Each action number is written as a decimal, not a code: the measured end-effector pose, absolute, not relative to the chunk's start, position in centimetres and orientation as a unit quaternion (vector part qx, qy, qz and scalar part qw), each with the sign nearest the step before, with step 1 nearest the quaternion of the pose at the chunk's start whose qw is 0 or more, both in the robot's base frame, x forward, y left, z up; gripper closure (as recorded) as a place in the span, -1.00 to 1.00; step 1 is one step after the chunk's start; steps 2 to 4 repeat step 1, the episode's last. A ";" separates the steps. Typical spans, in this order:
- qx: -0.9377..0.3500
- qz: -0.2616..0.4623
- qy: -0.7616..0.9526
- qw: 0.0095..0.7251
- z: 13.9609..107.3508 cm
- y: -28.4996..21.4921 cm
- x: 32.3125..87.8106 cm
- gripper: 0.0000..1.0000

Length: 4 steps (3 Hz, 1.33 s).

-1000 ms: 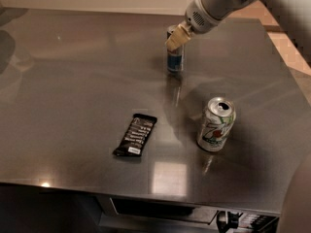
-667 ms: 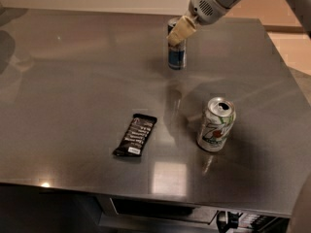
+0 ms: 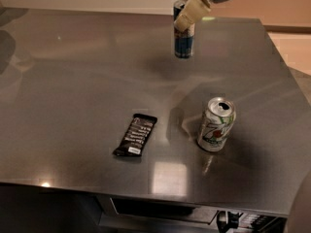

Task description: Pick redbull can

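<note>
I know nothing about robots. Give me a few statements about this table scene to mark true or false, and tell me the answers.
1. The gripper grips the redbull can near its top. True.
2. The wider silver can lies on its side. False: it stands upright, its opened top facing up.
3. The dark snack bar lies to the left of the silver can in the camera view. True.
4. The snack bar touches the silver can. False: bare table shows between them.
5. The gripper is over the table's near edge. False: it is at the far side.
</note>
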<state>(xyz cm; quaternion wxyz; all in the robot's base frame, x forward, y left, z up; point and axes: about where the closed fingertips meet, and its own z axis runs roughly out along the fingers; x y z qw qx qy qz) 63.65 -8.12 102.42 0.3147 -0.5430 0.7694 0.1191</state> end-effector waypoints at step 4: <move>-0.543 0.119 0.769 0.315 102.4 -8.1 63.7 1.00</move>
